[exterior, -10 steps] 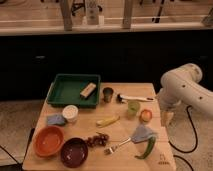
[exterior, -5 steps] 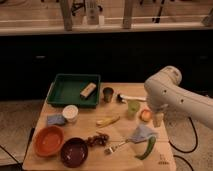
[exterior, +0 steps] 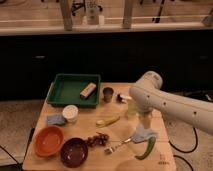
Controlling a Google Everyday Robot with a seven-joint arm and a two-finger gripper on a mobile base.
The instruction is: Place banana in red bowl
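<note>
Camera view: one banana (exterior: 108, 121), one red bowl (exterior: 49, 141), one purple bowl (exterior: 74, 152); claw (exterior: 143, 131) beside pepper (exterior: 145, 149), state unclear.

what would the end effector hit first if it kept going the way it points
Probably the blue cloth right below the end effector, between fork and green pepper; depth is unclear.
</note>
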